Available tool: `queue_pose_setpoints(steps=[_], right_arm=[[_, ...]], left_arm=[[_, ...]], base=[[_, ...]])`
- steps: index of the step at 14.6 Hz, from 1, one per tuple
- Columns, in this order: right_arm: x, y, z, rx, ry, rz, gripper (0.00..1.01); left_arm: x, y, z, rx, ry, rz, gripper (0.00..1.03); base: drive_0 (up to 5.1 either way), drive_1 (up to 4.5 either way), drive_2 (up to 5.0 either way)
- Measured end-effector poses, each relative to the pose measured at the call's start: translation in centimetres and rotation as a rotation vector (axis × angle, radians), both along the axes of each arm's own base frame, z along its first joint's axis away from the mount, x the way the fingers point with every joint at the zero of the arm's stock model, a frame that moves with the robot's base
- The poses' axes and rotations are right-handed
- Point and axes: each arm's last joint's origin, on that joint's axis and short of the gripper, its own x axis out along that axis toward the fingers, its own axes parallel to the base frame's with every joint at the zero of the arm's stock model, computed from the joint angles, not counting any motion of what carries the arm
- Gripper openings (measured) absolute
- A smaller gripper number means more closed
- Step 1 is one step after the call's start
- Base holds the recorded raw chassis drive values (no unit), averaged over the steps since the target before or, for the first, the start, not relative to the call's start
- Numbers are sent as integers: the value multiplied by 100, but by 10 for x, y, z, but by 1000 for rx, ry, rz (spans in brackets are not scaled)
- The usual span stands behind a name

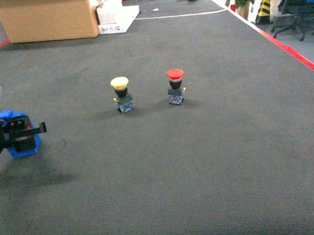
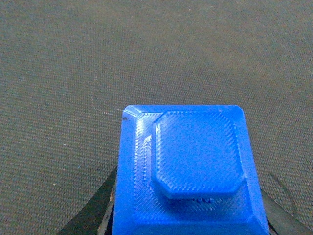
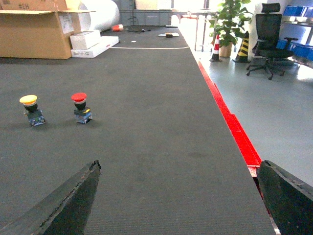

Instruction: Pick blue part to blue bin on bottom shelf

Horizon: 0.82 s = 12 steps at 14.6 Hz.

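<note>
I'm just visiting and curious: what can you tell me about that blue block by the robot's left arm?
The blue part is bright-blue ridged plastic: a square base with bevelled edges and a raised, corner-cut top. It sits at the left gripper, dark fingers at both sides, low over the dark carpet. Whether it is lifted cannot be told.

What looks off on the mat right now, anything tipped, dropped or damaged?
Nothing stands out. The yellow-capped button and red-capped button stand upright and apart on the dark mat. The blue part sits between the left gripper fingers, looking intact. The right gripper is open and empty.
</note>
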Motion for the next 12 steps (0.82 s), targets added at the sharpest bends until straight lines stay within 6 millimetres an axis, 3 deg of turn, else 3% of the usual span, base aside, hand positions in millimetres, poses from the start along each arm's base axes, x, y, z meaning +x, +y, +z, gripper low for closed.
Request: queue_pose_setpoints(steps=[7, 11, 12], right_arm=[[0, 0, 0, 0, 0, 0, 98], [0, 0, 0, 0, 0, 0, 98], [0, 0, 0, 0, 0, 0, 98]], left_arm=[[-14, -6, 2, 89, -96, 20, 44], [-49, -16, 6, 133, -160, 47, 44], [-72, -18, 11, 131, -193, 70, 43]], base=[[0, 0, 0], [0, 0, 0], [0, 0, 0]])
